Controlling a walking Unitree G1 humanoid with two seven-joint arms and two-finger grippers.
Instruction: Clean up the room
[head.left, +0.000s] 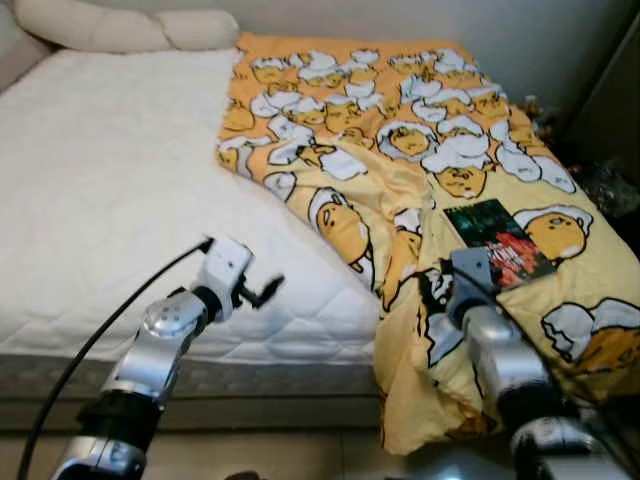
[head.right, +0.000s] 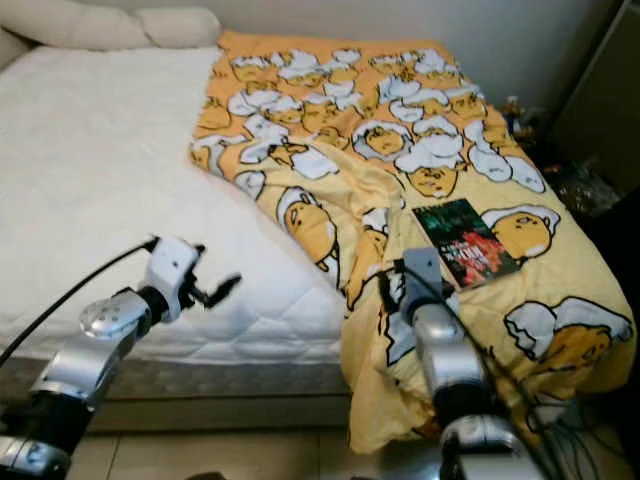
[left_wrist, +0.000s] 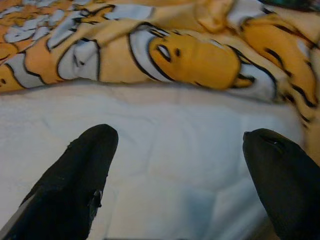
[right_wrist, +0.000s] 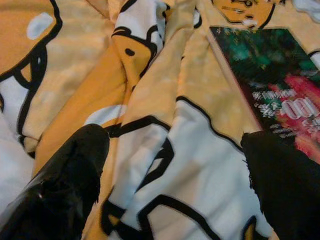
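Both tools sit low at the near edge of the bed. On the robot's left side, the left tool (head.left: 262, 291) hangs over the bare white mattress (head.left: 110, 200) close to its front edge; in the left wrist view its two black fingers (left_wrist: 75, 180) stand well apart with nothing between them, the quilted white cover below and the rumpled edge of the blanket just beyond. A black cable (head.left: 90, 345) loops from that silver arm down toward the floor.

On the other side, the right tool (right_wrist: 175, 165) is over the yellow blanket (head.left: 420, 150) where it bunches and spills over the front of the bed. Its fingers (right_wrist: 65, 185) are likewise spread, one on each side of a fold of cloth printed with white and black outlines; whether the tips press into the fabric cannot be told. Nothing is held.

Just past the right tool lies a book (head.left: 498, 240) with a dark green and red cover, flat on the blanket, set at an angle. In the right wrist view the far finger overlaps the book's near corner.

Farther on, the blanket, covered in a repeated cartoon egg-yolk figure, spreads over the right half of the bed, its inner edge folded back in a crumpled ridge across the mattress. The left half of the mattress is uncovered. At the head of the bed lie pale cream pillows (head.left: 120, 28) against a light wall. To the right of the bed, in shadow, there is dark clutter (head.left: 600, 180) too dim to identify.
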